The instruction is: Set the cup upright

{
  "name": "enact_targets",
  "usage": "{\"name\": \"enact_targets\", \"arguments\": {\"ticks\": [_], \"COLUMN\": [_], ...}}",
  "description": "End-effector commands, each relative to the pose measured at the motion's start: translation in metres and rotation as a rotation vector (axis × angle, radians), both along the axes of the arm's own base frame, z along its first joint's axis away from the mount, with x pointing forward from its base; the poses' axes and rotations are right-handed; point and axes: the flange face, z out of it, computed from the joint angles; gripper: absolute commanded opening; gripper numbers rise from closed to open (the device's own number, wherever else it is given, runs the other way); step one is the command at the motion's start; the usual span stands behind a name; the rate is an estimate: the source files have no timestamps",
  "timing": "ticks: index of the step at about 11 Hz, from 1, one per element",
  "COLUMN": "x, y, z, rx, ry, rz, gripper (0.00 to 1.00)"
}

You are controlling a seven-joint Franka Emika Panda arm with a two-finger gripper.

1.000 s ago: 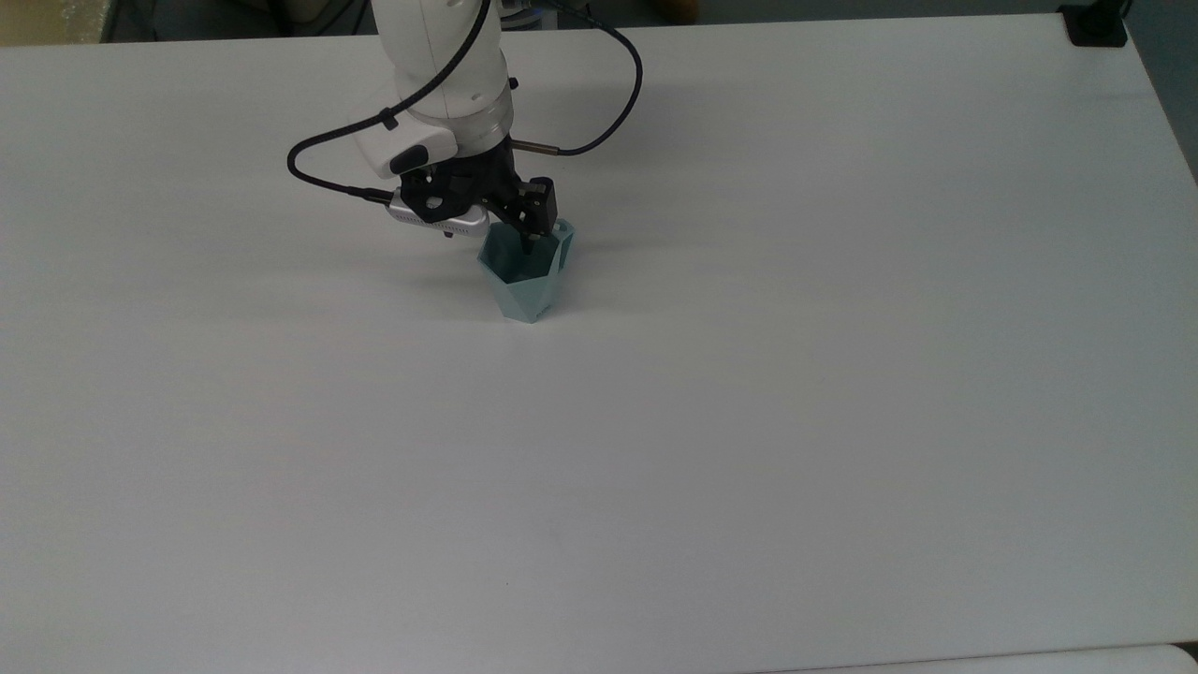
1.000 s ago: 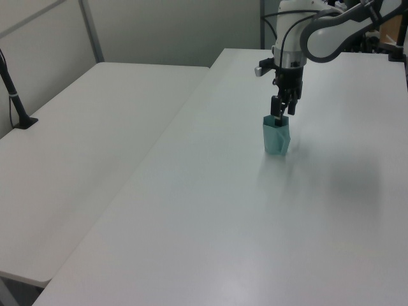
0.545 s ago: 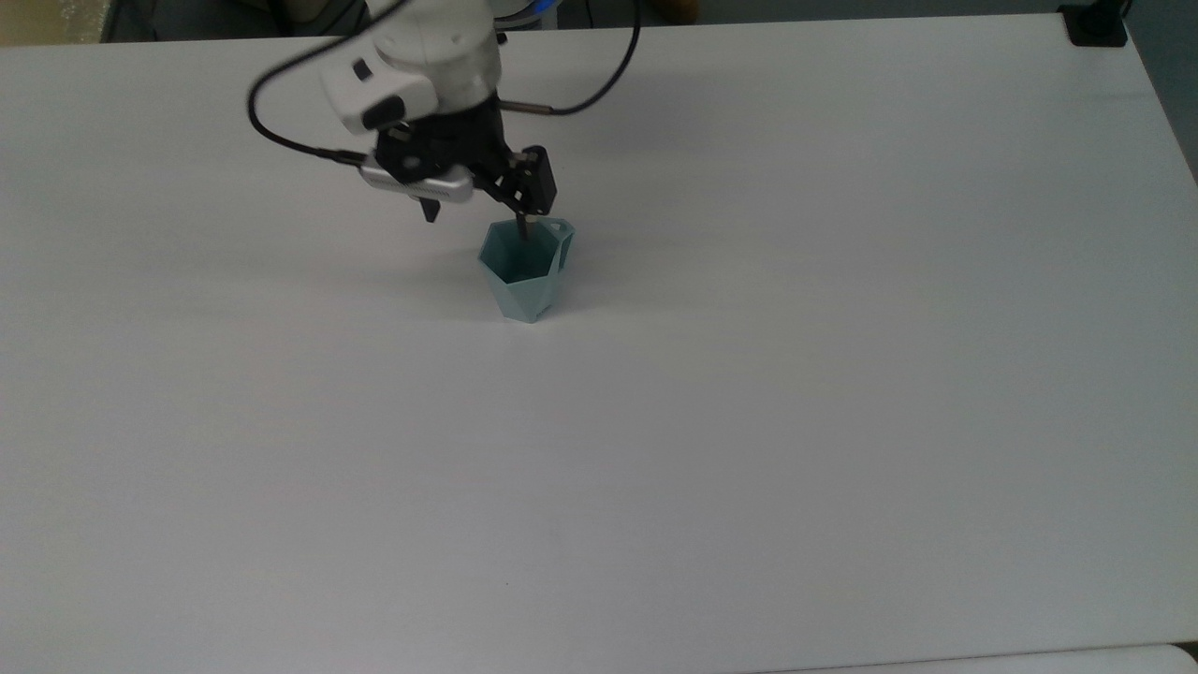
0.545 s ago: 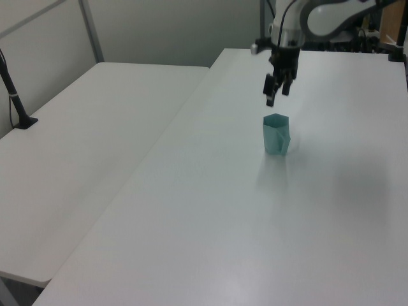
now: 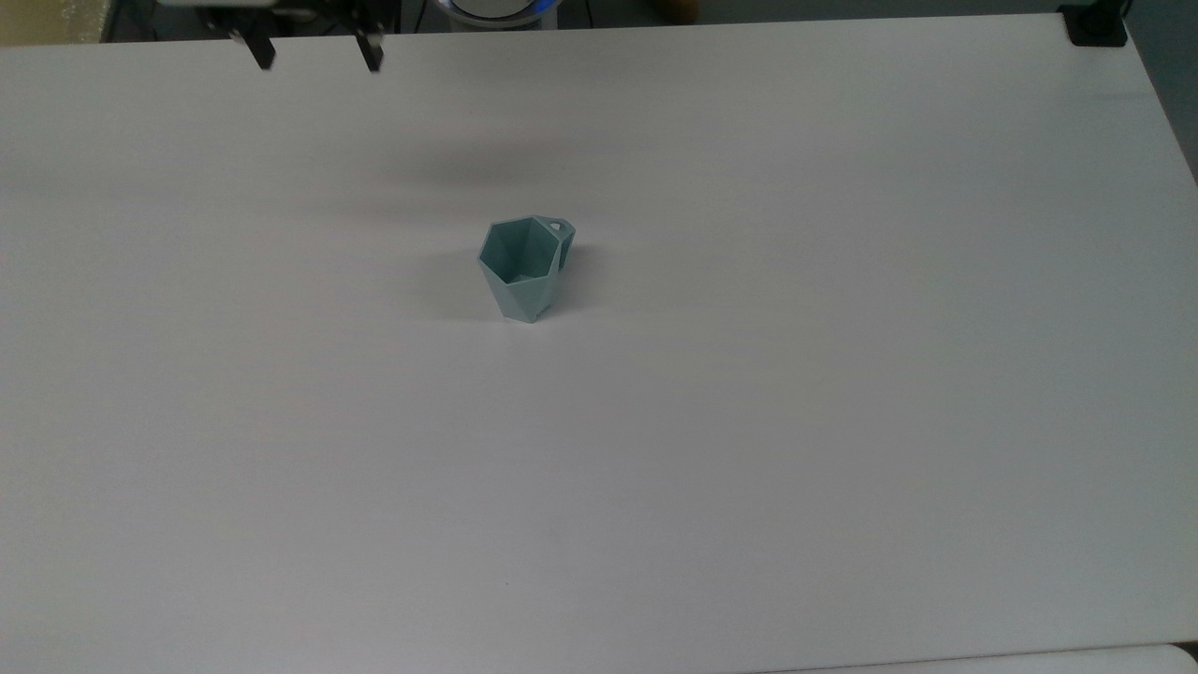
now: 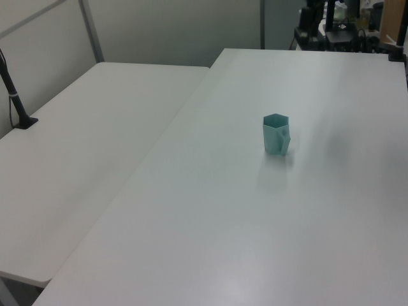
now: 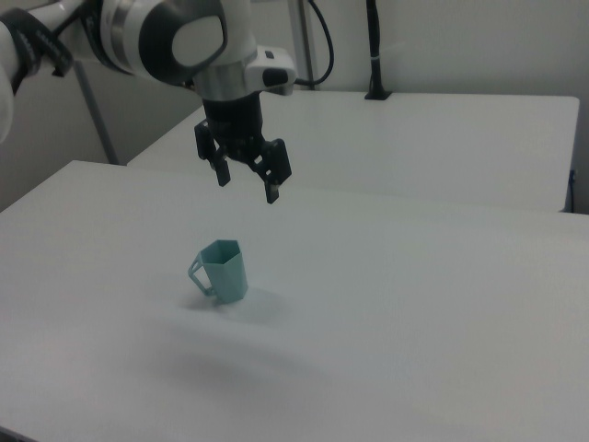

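Cup (image 5: 522, 267) (image 6: 276, 134) (image 7: 222, 270): pale teal plastic, flat angular facets, six-sided rim, tapering to a narrower base. It stands upright on its base, mouth up, near the middle of the table (image 5: 749, 421) (image 6: 210, 223) (image 7: 414, 350). I see a small loop handle at the rim, on the top view's right, on the right view's left.

Gripper (image 5: 314, 51) (image 7: 245, 180): black fingers, spread apart, holding nothing. I read it as well clear of the cup, raised above it and off toward the top view's upper left, at the table's far edge. White arm (image 7: 175, 37) behind it.

Table is matte white, plain, with a soft shadow beside the cup. Second white table (image 6: 76, 166) adjoins on the left view's left. Black clamp mount (image 5: 1093, 23) at the top view's upper right corner. Nothing stands between cup and gripper.
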Motion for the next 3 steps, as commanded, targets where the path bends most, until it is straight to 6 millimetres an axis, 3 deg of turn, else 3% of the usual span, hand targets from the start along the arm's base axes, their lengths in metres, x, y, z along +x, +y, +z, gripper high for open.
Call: {"name": "enact_targets", "arguments": {"ticks": [1,3], "x": [-0.0090,-0.0088], "y": [-0.0018,-0.0003], "z": [0.0280,0.0295], "rx": [0.013,0.013], "ry": [-0.026,-0.033], "rz": [0.028,0.028], "gripper": [1.00,1.00]}}
